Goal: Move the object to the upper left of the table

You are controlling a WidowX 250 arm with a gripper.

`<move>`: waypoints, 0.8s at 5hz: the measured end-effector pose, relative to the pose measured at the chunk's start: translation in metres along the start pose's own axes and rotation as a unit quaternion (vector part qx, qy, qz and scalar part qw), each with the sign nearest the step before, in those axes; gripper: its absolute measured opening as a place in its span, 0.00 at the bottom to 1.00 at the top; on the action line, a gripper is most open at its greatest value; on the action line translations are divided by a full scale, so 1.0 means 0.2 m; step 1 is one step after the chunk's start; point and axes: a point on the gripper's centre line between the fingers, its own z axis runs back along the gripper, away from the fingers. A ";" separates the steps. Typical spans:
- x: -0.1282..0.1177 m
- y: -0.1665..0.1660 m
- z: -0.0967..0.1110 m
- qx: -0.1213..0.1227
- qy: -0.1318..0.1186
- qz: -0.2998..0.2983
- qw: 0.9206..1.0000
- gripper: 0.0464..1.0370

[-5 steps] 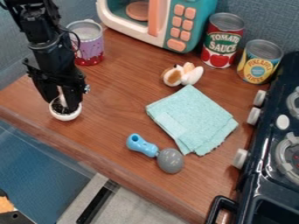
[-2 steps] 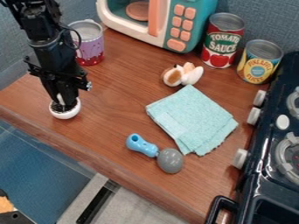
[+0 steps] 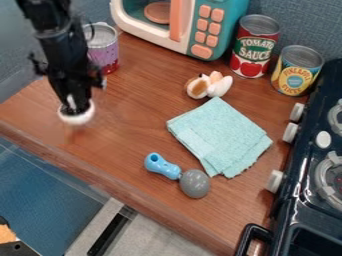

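Observation:
My gripper (image 3: 78, 106) hangs at the left side of the wooden table (image 3: 123, 142), its fingers together on a small white bowl (image 3: 78, 119) with dark contents. The fingers come down into the bowl and hide part of its inside. The bowl looks roughly upright and is blurred, with a faint smear on the wood under it. It sits in front of the purple and red can.
Behind the gripper stands the purple can (image 3: 103, 47). A toy microwave (image 3: 190, 25), two food cans (image 3: 254, 46), a toy egg piece (image 3: 208, 85), a teal cloth (image 3: 220, 137) and a blue-handled scoop (image 3: 179, 175) lie rightward. The stove (image 3: 310, 200) borders the right.
My gripper's fingers have drawn together on the bowl. The bowl and gripper have since moved slightly up and to the right in the view. The other things have stayed put.

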 end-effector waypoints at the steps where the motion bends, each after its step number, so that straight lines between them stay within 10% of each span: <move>1: 0.20 -0.05 0.14 0.001 -0.039 -0.017 0.999 0.18; 4: 0.65 -0.20 -0.03 0.009 -0.004 -0.063 0.998 0.18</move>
